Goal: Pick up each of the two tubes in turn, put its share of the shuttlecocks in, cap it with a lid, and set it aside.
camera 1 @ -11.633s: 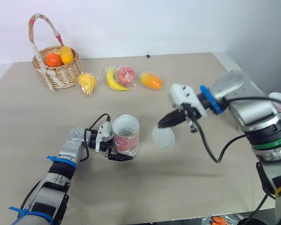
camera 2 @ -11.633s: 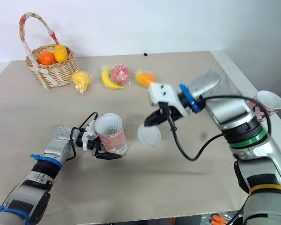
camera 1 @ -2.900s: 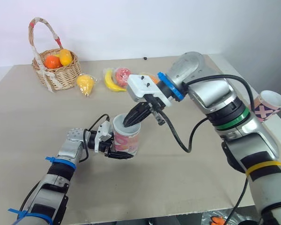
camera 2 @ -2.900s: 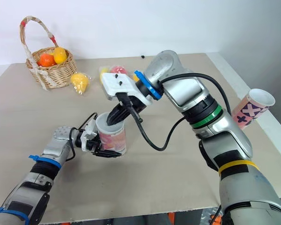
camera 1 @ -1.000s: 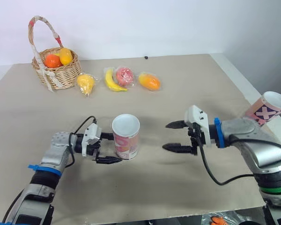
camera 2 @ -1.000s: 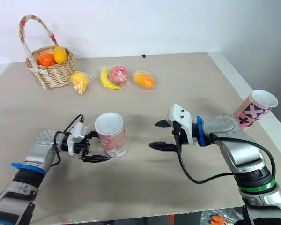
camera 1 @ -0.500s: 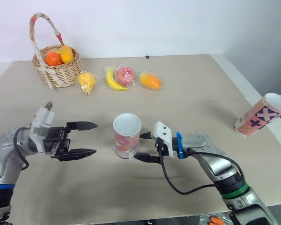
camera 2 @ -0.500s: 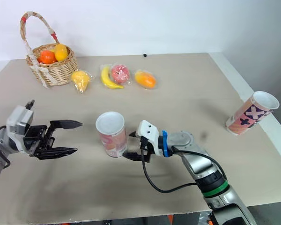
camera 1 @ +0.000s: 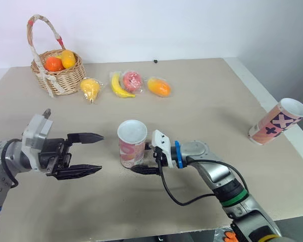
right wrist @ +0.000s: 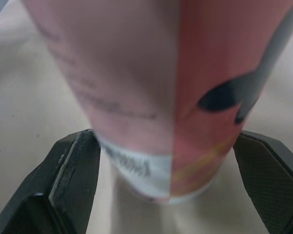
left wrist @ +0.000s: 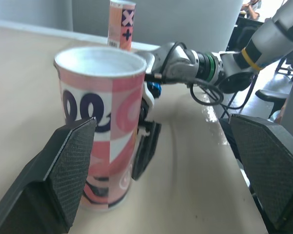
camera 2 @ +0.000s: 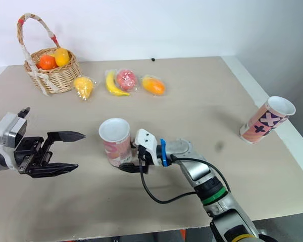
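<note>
Tube status: pink printed cardboard tube stands upright on the beige surface, about mid-surface, with a round white lid closing its top

Right hand is low at the tube's base, coming in from the tube's right. Its two black fingers are spread apart, one on each side of the tube's bottom. The right wrist view shows them right up against the wall, but can't tell if they actually touch it

Left hand hangs off to the tube's left, clear of it. Its fingers are wide apart, holding nothing and pointing at the tube

Second tube, pink and white with dark cross and plus marks, sits near the right edge of the surface, well apart from both hands. It looks tilted in the head views

At the back of the surface:
- woven wicker basket with a tall handle, back left, with orange and yellow fruit inside
- bagged yellow fruit just beside the basket
- yellow banana, red round fruit and orange oval fruit in a row to its right
</note>
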Robot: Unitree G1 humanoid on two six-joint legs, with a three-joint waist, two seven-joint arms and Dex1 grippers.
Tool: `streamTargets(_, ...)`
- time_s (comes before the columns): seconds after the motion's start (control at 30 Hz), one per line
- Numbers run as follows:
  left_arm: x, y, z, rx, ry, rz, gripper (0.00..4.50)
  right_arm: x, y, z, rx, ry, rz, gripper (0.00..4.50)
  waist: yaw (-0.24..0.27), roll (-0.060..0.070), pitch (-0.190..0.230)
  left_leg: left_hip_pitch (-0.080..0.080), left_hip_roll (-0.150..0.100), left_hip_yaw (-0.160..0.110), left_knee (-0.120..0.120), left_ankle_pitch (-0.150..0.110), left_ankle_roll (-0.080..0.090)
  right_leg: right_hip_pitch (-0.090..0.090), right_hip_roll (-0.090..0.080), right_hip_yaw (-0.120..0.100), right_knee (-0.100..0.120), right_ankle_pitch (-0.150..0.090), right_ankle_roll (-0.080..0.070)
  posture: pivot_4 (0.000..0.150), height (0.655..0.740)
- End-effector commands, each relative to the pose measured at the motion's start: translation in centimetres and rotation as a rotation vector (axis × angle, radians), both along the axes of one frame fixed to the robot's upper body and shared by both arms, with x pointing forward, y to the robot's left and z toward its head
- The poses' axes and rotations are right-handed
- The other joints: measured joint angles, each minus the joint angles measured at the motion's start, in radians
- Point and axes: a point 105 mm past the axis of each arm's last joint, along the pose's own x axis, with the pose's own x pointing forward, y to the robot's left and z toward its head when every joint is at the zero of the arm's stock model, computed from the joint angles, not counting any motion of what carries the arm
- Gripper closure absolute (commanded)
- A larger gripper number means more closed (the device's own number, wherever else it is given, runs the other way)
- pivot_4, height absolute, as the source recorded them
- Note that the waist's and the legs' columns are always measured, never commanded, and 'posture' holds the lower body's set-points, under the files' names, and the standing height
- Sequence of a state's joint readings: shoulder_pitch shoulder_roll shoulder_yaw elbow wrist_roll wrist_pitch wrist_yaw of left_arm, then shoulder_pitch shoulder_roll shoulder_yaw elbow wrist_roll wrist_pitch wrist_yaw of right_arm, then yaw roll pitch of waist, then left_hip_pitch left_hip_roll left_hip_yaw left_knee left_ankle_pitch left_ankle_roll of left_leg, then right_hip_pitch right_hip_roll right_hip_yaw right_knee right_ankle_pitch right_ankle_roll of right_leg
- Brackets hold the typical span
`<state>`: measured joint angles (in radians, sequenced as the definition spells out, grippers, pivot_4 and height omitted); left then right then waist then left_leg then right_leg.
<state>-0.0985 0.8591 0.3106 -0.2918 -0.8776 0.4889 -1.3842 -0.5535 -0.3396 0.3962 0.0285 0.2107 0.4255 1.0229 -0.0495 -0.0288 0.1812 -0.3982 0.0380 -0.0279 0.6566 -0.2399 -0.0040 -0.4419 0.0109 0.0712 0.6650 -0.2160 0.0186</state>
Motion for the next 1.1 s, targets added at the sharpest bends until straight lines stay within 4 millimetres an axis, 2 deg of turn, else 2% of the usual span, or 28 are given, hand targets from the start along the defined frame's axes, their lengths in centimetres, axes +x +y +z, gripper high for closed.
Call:
streamTargets(0.03,-0.2,0.9,0.7,0.047,-0.062,0.029,0.0,0.2,1.0,1.5,0.046,-0.044,0.033,0.05,0.0,0.0,0.0,0.0,0.0,0.0,0.0,0.0,0.0,0.0,0.0,0.0,0.0,0.0,0.0,0.15,0.7298)
streamTargets(0.2,0.3,2.3,0.6,0.068,-0.079,0.099,0.0,0.1,2.2,2.1,0.084,-0.033,0.062,0.05,0.0,0.0,0.0,0.0,0.001,0.0,0.0,0.0,0.0,0.0,0.0,0.0,0.0,0.0,-0.001,0.15,0.7298)
streamTargets(0.33,0.5,2.5,0.6,0.047,-0.084,0.126,0.0,0.1,2.1,2.1,0.104,-0.012,0.067,0.05,0.0,0.0,0.0,0.0,0.001,0.0,0.0,0.0,0.0,0.0,0.0,0.0,0.0,0.0,-0.001,0.15,0.7298)
streamTargets(0.37,0.5,2.5,0.7,0.038,-0.084,0.129,0.0,0.1,2.0,2.1,0.109,-0.005,0.067,0.53,0.0,0.0,0.0,0.0,0.001,0.0,0.0,0.0,0.0,0.0,0.0,0.0,0.0,0.0,-0.001,0.15,0.7298)
streamTargets(0.4,0.6,2.4,0.6,0.031,-0.084,0.128,0.0,0.1,1.9,2.1,0.111,-0.003,0.066,0.74,0.0,0.0,0.0,0.0,0.001,0.0,0.0,0.0,0.0,0.0,0.0,0.0,0.0,0.0,-0.001,0.15,0.7298)
streamTargets(0.43,0.6,2.1,0.6,0.023,-0.084,0.122,0.0,0.2,1.6,2.2,0.111,-0.003,0.058,1.24,0.0,0.0,0.0,0.0,0.001,0.001,0.0,0.0,0.0,0.0,0.0,0.0,0.0,0.0,-0.001,0.15,0.7298)
streamTargets(0.5,0.8,1.5,0.7,0.003,-0.09,0.106,0.0,0.5,1.1,2.6,0.126,-0.007,0.034,1.77,0.001,0.0,0.0,0.0,0.001,0.001,0.0,0.0,0.0,0.0,0.0,0.0,0.0,0.0,-0.001,0.15,0.7298)
streamTargets(0.6,1.3,0.7,0.8,-0.022,-0.099,0.083,0.0,1.3,0.1,3.4,0.141,-0.02,-0.021,2.0,0.002,0.0,0.0,0.0,0.001,0.0,0.0,0.0,0.0,0.0,0.0,0.0,0.0,0.0,-0.001,0.15,0.7298)
streamTargets(0.7,2.0,-0.7,1.1,-0.051,-0.114,0.047,0.0,2.2,-1.6,4.7,0.161,-0.052,-0.095,2.0,0.004,0.0,0.0,0.0,0.0,0.0,0.0,0.001,-0.003,0.0,0.0,0.0,0.0,0.001,0.0,0.15,0.7298)
streamTargets(0.87,4.4,-4.1,1.8,-0.09,-0.156,0.013,0.0,4.8,-7.2,7.4,0.228,-0.126,-0.363,2.0,0.005,0.0,0.0,-0.001,-0.002,0.0,0.0,0.002,-0.005,0.001,-0.001,0.001,0.0,0.002,0.003,0.15,0.7298)
streamTargets(0.9,4.9,-4.9,1.8,-0.092,-0.162,0.007,0.0,5.4,-8.9,7.7,0.245,-0.138,-0.444,2.0,0.004,0.0,0.0,-0.001,-0.002,0.0,0.0,0.002,-0.005,0.001,-0.001,0.001,0.0,0.002,0.003,0.15,0.7298)
streamTargets(0.97,6.4,-6.6,2.1,-0.099,-0.181,0.029,0.0,7.3,-13.8,8.3,0.299,-0.182,-0.704,2.0,0.01,0.0,0.0,-0.001,-0.003,0.0,0.0,0.002,-0.005,0.001,-0.001,0.001,0.0,0.002,0.003,0.15,0.7298)
streamTargets(1.03,6.8,-8.3,2.4,-0.123,-0.172,0.005,0.0,8.4,-18.1,8.5,0.38,-0.167,-0.941,2.0,0.012,0.0,0.0,-0.001,-0.004,-0.001,0.0,0.003,-0.005,0.001,-0.002,0.002,0.0,0.002,0.003,0.15,0.7298)
streamTargets(1.1,7.3,-9.7,2.5,-0.148,-0.153,-0.008,0.0,8.8,-21.3,8.1,0.444,-0.131,-1.124,2.0,0.012,0.0,0.0,-0.002,-0.006,0.0,0.0,0.003,-0.005,0.001,-0.003,0.003,0.0,0.003,0.004,0.15,0.7298)
